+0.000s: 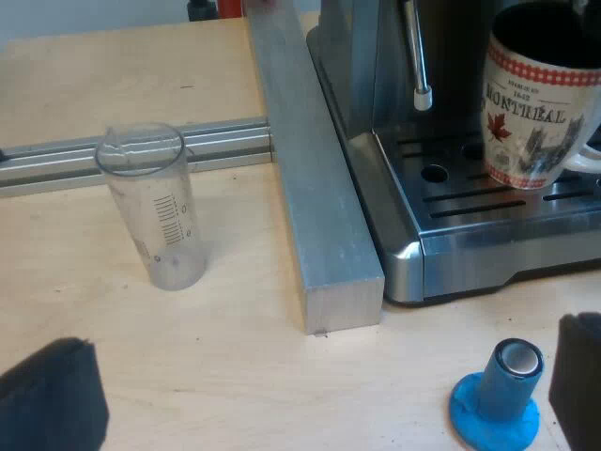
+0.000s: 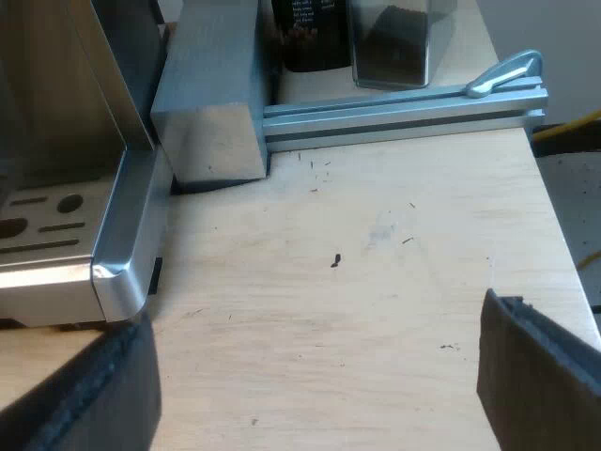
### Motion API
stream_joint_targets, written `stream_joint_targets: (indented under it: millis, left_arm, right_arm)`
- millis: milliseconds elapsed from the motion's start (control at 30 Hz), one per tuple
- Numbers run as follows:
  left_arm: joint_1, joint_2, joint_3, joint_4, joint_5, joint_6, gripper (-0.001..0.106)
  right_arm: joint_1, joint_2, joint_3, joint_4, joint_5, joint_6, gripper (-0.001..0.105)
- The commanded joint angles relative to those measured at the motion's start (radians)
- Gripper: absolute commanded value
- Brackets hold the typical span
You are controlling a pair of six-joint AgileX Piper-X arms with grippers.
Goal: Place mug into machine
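Note:
A white mug (image 1: 537, 108) with a red checked rim, a maple leaf and the word Montreal stands on the drip tray (image 1: 488, 202) of the espresso machine (image 1: 441, 141), beside the steam wand (image 1: 418, 56). My left gripper (image 1: 319, 395) is open above the wooden table, its fingers (image 1: 52, 395) wide apart, short of the machine's corner. My right gripper (image 2: 319, 385) is open too, fingers (image 2: 535, 366) spread over bare wood near the machine's other tray corner (image 2: 113, 272). Nothing sits between either pair of fingers.
A clear measuring glass (image 1: 155, 207) stands upright near a metal rail (image 1: 131, 155). A blue tamper (image 1: 498, 395) stands on the table before the machine. Thick aluminium bars (image 1: 315, 188) (image 2: 211, 94) flank the machine. Another rail (image 2: 404, 108) and dark containers (image 2: 310, 33) lie beyond the right gripper.

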Motion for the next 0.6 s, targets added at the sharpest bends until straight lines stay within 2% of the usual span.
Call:
stream_joint_targets:
  millis: [33, 600]
  left_arm:
    - [0.002, -0.139, 0.000, -0.018, 0.005, -0.008, 0.098]
    - [0.002, -0.141, 0.000, -0.018, 0.005, -0.008, 0.098]
  right_arm:
    - [0.001, -0.038, -0.005, -0.015, -0.003, -0.004, 0.071]
    - [0.001, -0.038, -0.005, -0.015, -0.003, -0.004, 0.071]
